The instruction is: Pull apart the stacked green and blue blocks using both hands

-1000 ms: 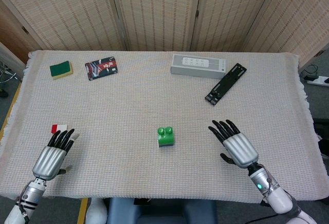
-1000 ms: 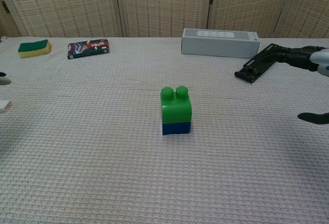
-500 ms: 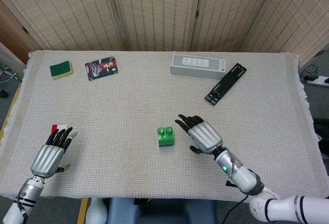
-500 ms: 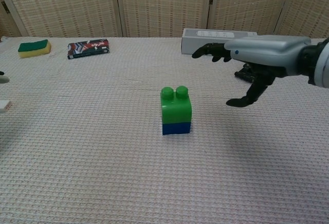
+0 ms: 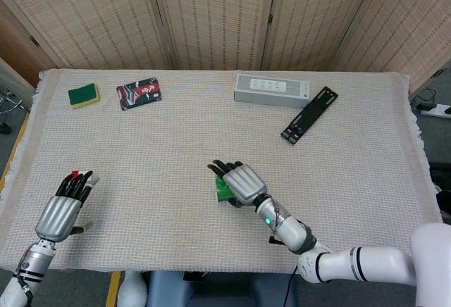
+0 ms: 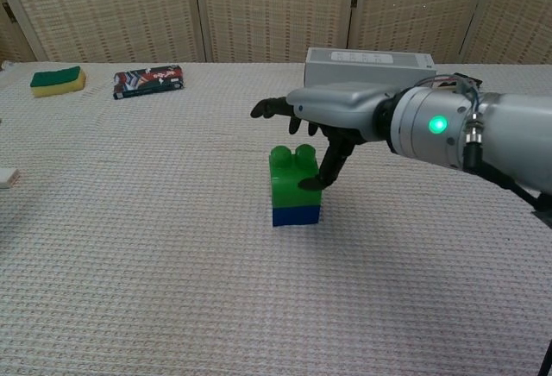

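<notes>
The head view looks steeply down on the whole table [image 5: 176, 131] from above its near edge; the chest view sits low and near, facing the folding screen [image 6: 276, 5]. Both share the table's middle.

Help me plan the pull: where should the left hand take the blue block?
Probably by the blue block side walls, coming in low from the robot's left. It is only a thin band under the green block, and the right hand already hovers over the top.
</notes>
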Robot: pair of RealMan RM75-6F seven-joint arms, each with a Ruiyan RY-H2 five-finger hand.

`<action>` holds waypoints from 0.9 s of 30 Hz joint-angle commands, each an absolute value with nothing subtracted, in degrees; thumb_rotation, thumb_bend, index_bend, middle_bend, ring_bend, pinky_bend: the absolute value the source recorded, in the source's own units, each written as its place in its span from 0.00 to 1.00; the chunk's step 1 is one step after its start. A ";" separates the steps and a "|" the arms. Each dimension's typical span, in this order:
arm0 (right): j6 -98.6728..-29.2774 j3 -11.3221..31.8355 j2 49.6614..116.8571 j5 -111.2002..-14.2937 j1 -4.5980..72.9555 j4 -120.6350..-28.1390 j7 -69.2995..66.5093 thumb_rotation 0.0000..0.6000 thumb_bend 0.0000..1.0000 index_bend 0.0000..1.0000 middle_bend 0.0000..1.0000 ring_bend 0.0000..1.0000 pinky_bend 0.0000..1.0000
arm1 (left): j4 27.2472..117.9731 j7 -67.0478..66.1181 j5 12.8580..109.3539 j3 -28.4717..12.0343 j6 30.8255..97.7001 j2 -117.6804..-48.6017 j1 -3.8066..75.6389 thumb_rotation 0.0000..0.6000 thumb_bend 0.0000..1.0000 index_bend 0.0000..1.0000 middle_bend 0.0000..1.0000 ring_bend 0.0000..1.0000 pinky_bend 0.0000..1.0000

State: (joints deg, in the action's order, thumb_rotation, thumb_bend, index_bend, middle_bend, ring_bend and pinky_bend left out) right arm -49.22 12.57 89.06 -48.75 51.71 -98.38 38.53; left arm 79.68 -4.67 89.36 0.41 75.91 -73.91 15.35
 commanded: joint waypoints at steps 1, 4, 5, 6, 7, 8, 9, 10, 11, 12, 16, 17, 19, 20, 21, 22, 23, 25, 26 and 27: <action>-49.92 11.99 89.86 -47.40 52.94 -97.86 39.55 1.00 0.35 0.00 0.10 0.20 0.24 | 79.66 -4.34 89.30 0.38 75.79 -73.83 15.43 1.00 0.18 0.00 0.00 0.00 0.00; -49.99 11.06 90.32 -45.77 54.08 -97.35 40.54 1.00 0.35 0.01 0.11 0.21 0.24 | 79.75 -4.02 89.34 0.43 75.80 -73.65 15.45 1.00 0.18 0.00 0.00 0.00 0.00; -50.18 10.83 90.53 -45.60 54.30 -97.11 40.66 1.00 0.35 0.01 0.11 0.21 0.24 | 79.77 -3.97 89.35 0.39 75.95 -73.61 15.41 1.00 0.18 0.00 0.00 0.00 0.00; -50.32 10.51 90.80 -45.44 54.53 -96.78 40.63 1.00 0.35 0.01 0.11 0.21 0.24 | 79.81 -3.88 89.39 0.36 76.15 -73.54 15.36 1.00 0.18 0.00 0.00 0.00 0.00; -50.42 10.36 90.99 -45.33 54.63 -96.56 40.41 1.00 0.35 0.01 0.11 0.21 0.24 | 79.85 -3.79 89.38 0.36 76.25 -73.48 15.31 1.00 0.18 0.00 0.00 0.00 0.00; -50.48 10.23 91.19 -45.30 54.73 -96.32 40.16 1.00 0.35 0.01 0.11 0.21 0.24 | 79.89 -3.72 89.37 0.35 76.32 -73.43 15.28 1.00 0.18 0.00 0.00 0.00 0.00; -50.55 10.02 91.41 -45.33 54.86 -95.96 39.88 1.00 0.35 0.01 0.11 0.21 0.24 | 79.94 -3.64 89.35 0.37 76.31 -73.37 15.27 1.00 0.18 0.00 0.00 0.00 0.00; -50.66 9.87 91.59 -45.42 54.98 -95.67 39.76 1.00 0.35 0.01 0.11 0.21 0.24 | 79.98 -3.60 89.34 0.37 76.29 -73.33 15.27 1.00 0.18 0.00 0.00 0.00 0.00; -50.79 9.70 91.79 -45.57 55.12 -95.34 39.73 1.00 0.35 0.01 0.11 0.21 0.24 | 80.00 -3.59 89.34 0.38 76.27 -73.32 15.28 1.00 0.18 0.00 0.00 0.00 0.00; -50.92 9.48 92.06 -45.68 55.29 -94.94 39.66 1.00 0.35 0.01 0.11 0.21 0.24 | 79.99 -3.59 89.33 0.40 76.22 -73.31 15.30 1.00 0.18 0.00 0.00 0.00 0.00; -51.27 8.91 92.78 -45.70 55.74 -93.96 39.43 1.00 0.35 0.01 0.11 0.21 0.24 | 79.92 -3.54 89.21 0.36 76.16 -73.35 15.33 1.00 0.18 0.00 0.00 0.00 0.00; -51.31 8.75 92.94 -45.70 55.89 -93.69 39.40 1.00 0.35 0.01 0.11 0.21 0.25 | 79.89 -3.54 89.16 0.34 76.10 -73.37 15.35 1.00 0.18 0.00 0.00 0.00 0.00; -51.35 8.60 93.14 -45.64 56.09 -93.42 39.26 1.00 0.35 0.01 0.12 0.22 0.27 | 79.84 -3.51 89.10 0.34 76.04 -73.39 15.37 1.00 0.18 0.00 0.00 0.00 0.00; -51.35 8.56 93.22 -45.69 56.18 -93.31 39.11 1.00 0.35 0.01 0.12 0.22 0.28 | 79.82 -3.50 89.06 0.32 76.03 -73.40 15.37 1.00 0.18 0.00 0.00 0.00 0.00; -51.38 8.46 93.30 -45.75 56.29 -93.18 39.00 1.00 0.35 0.02 0.12 0.22 0.28 | 79.77 -3.53 89.01 0.28 76.05 -73.41 15.37 1.00 0.18 0.00 0.00 0.00 0.00; -51.45 8.35 93.35 -45.85 56.36 -93.05 38.99 1.00 0.35 0.02 0.12 0.23 0.29 | 79.75 -3.53 88.96 0.25 76.07 -73.42 15.37 1.00 0.18 0.00 0.00 0.00 0.00; -51.53 8.20 93.42 -45.92 56.42 -92.91 39.00 1.00 0.35 0.03 0.13 0.23 0.29 | 79.75 -3.50 88.95 0.24 76.07 -73.43 15.37 1.00 0.18 0.00 0.00 0.00 0.00; -51.68 7.90 93.62 -45.79 56.51 -92.67 38.98 1.00 0.35 0.04 0.13 0.25 0.31 | 79.74 -3.48 88.93 0.22 76.01 -73.45 15.42 1.00 0.18 0.00 0.00 0.00 0.00; -51.70 7.83 93.71 -45.72 56.53 -92.64 38.87 1.00 0.35 0.04 0.13 0.25 0.33 | 79.71 -3.52 88.96 0.25 75.98 -73.48 15.44 1.00 0.18 0.00 0.00 0.00 0.00; -51.75 7.75 93.78 -45.63 56.57 -92.66 38.74 1.00 0.35 0.04 0.13 0.26 0.33 | 79.70 -3.58 88.99 0.29 75.89 -73.52 15.49 1.00 0.18 0.00 0.00 0.00 0.00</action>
State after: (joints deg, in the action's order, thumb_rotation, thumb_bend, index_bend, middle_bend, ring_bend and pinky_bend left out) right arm -51.72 7.79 93.74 -45.68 56.54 -92.66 38.78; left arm 79.71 -3.57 88.98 0.27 75.91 -73.50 15.47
